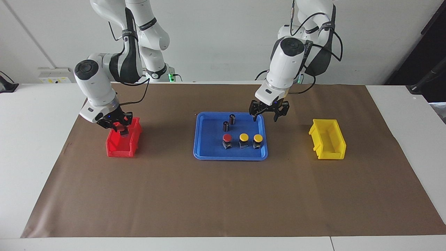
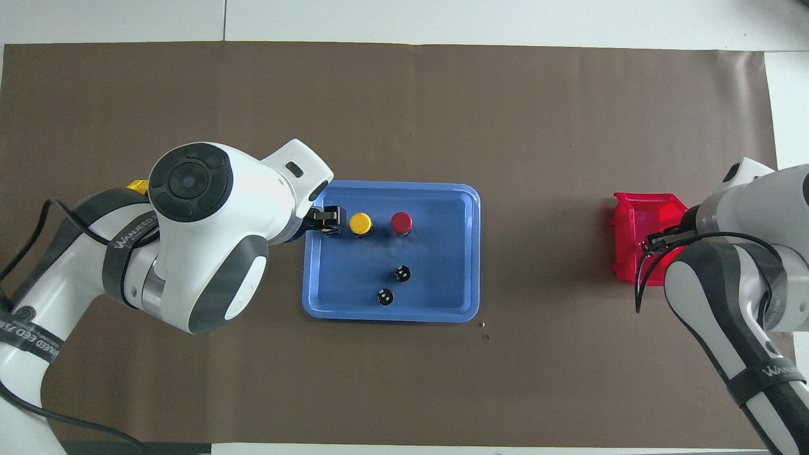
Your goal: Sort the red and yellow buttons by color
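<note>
I saw one red button (image 1: 227, 138) and two yellow buttons (image 1: 244, 137) upright in a row in the blue tray (image 1: 209, 153).

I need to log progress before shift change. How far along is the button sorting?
Nothing looks fully sorted yet. In hand: the right gripper holds a red button just over the red bin, not released. The left gripper hangs above the blue tray, over its edge nearer the yellow bin. Left in the tray: one red button and two yellow buttons. The yellow bin is empty.
</note>
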Tool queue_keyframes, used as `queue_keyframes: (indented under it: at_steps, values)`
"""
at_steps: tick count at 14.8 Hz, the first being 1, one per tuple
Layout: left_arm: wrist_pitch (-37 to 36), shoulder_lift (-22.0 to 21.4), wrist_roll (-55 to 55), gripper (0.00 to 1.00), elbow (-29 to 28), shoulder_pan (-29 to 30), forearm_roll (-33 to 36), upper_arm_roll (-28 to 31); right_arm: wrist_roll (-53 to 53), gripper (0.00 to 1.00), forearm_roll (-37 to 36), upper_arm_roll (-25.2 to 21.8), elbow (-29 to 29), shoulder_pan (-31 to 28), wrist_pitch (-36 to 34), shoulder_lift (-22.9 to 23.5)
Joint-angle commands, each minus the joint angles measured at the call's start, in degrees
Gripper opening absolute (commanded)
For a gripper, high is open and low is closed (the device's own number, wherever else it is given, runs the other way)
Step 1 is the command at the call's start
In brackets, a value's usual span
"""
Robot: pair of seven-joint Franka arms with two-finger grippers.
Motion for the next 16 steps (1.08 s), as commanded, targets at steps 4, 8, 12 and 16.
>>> queue_keyframes:
  at_steps: [4, 8, 12, 16]
  values:
    - [4.5, 3.7, -0.7, 0.70, 0.1, -0.9, -0.6, 1.0, -2.1, 0.23, 1.4, -0.8, -6.7, -0.9, 5.9, -2.6]
    - [7.2, 4.2, -0.7, 0.70, -1.8, -0.9, -0.6, 0.9, -2.5, 0.73, 1.8, -0.8, -6.0, -0.9, 5.4, -2.5]
    - [9.0, 5.4, -1.1, 0.70, -2.6, -1.0, -0.6, 0.9, -2.4, 0.99, 1.8, -0.8, 9.1, -0.4, -9.4, 1.0]
    - [10.0, 6.6, -1.4, 0.62, -2.6, -1.0, -0.7, 0.9, 6.1, 1.00, 1.8, -0.2, 21.3, 5.6, -17.7, 4.8]
